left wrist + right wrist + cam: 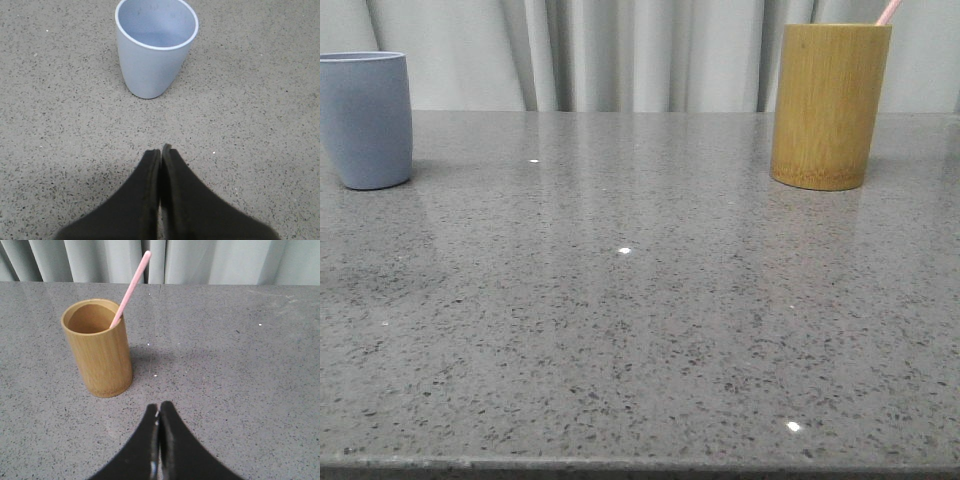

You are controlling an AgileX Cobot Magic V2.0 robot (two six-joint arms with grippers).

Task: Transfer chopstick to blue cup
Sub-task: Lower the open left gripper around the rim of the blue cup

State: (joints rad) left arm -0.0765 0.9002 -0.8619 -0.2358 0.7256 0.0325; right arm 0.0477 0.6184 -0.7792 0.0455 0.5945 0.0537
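Observation:
The blue cup (364, 120) stands empty at the far left of the grey table; it also shows in the left wrist view (156, 47). A pale pink chopstick (131, 288) leans in the tall bamboo holder (98, 347), which stands at the far right (829, 105); its pink tip (889, 11) pokes above the rim. My left gripper (160, 150) is shut and empty, short of the blue cup. My right gripper (158, 406) is shut and empty, short of the holder and a little to its side. Neither gripper shows in the front view.
The speckled grey stone table (640, 320) stretches between the two cups. A pale curtain (620, 50) hangs behind the table's far edge.

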